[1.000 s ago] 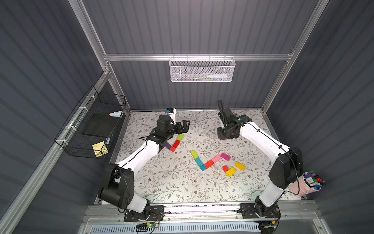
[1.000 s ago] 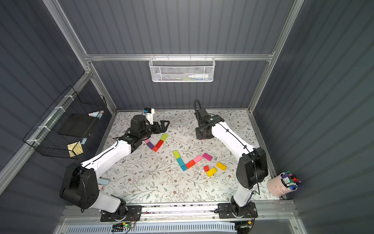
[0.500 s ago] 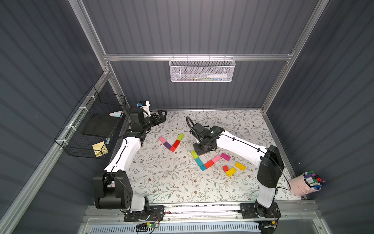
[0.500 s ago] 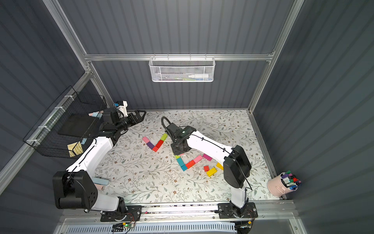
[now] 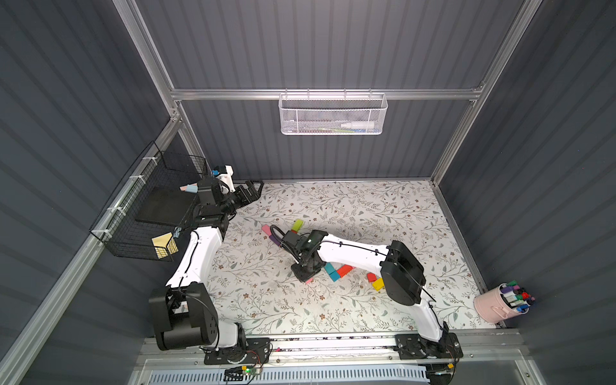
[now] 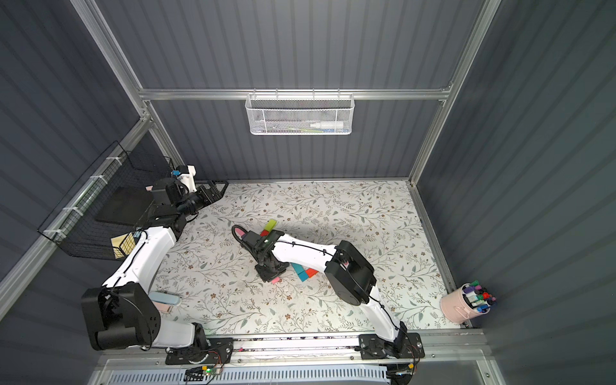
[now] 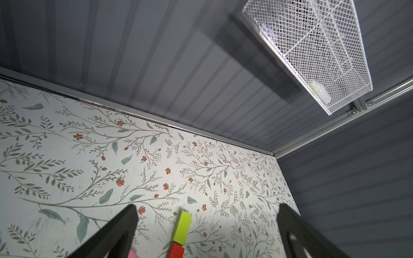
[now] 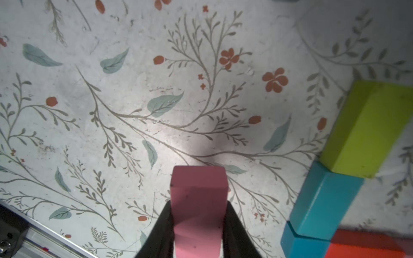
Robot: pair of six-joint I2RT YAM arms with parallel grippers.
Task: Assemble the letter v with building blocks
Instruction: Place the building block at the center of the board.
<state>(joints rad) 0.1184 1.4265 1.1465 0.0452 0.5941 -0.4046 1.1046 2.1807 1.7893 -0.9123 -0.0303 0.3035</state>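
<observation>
My right gripper [image 8: 198,204] is shut on a pink block [image 8: 197,196], held flat just above the floral mat. In both top views it [image 5: 305,276] hangs left of a row of building blocks: lime [image 8: 366,127], two teal [image 8: 324,201] and red [image 8: 366,245]. The right arm hides most of that row from above; teal [image 5: 330,268], red [image 5: 345,270], a small red [image 5: 371,276] and yellow [image 5: 378,284] show. Behind the arm lie pink [image 5: 266,229], purple [image 5: 273,238] and lime [image 5: 296,225] blocks. My left gripper [image 5: 251,191] is open and empty at the back left corner, its fingers [image 7: 116,232] wide apart.
A black wire basket [image 5: 133,213] with a yellow sticky pad [image 5: 163,246] hangs on the left wall. A white mesh basket [image 5: 331,113] is on the back wall. A pink cup of markers [image 5: 500,303] stands front right. A pastel case [image 6: 165,300] lies by the left arm's base.
The right arm swung from the back of the mat down to the near left of the coloured row. The left arm pulled away from the left group to the back left corner.
</observation>
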